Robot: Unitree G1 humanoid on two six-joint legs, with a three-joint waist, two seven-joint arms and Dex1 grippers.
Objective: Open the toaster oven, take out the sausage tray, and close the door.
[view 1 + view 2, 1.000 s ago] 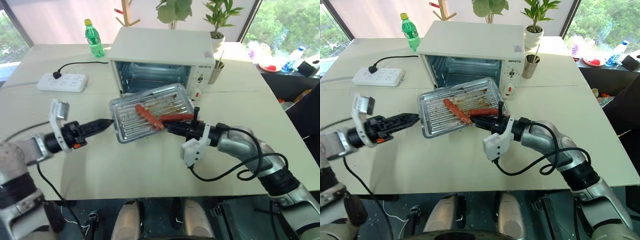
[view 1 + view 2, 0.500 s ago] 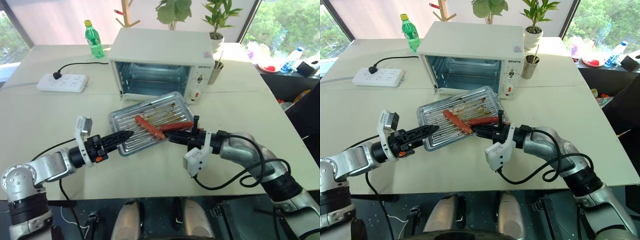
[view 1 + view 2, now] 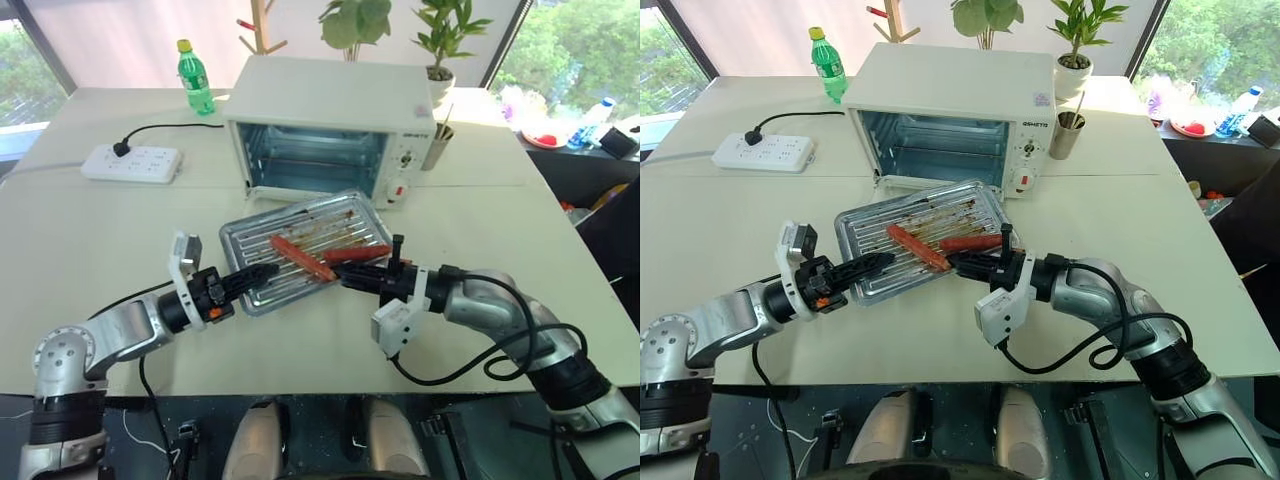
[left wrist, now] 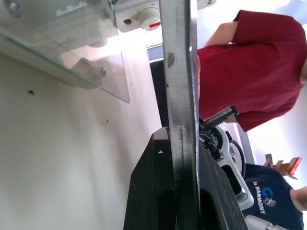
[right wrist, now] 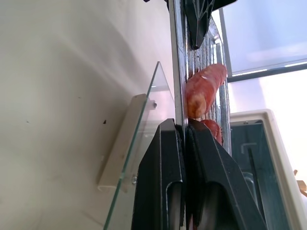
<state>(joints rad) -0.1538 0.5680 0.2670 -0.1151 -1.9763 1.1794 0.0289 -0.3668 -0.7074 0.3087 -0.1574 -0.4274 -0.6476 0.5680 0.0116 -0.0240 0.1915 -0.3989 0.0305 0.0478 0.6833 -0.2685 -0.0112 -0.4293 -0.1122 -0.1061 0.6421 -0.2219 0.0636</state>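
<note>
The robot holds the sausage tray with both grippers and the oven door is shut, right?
Not quite. The door is open, folded down in front of the oven; the right eye view shows the bare racks inside. The rest is right: the left gripper and right gripper each pinch an edge of the tray.

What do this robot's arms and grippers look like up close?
Both arms are silver-grey metal segments joined by black joints, with loose black cables looping alongside. Each ends in a black gripper with two long, slim black fingers: left gripper, right gripper. A white boxy block is fixed at each wrist, and the left wrist has small orange-red markings.
</note>
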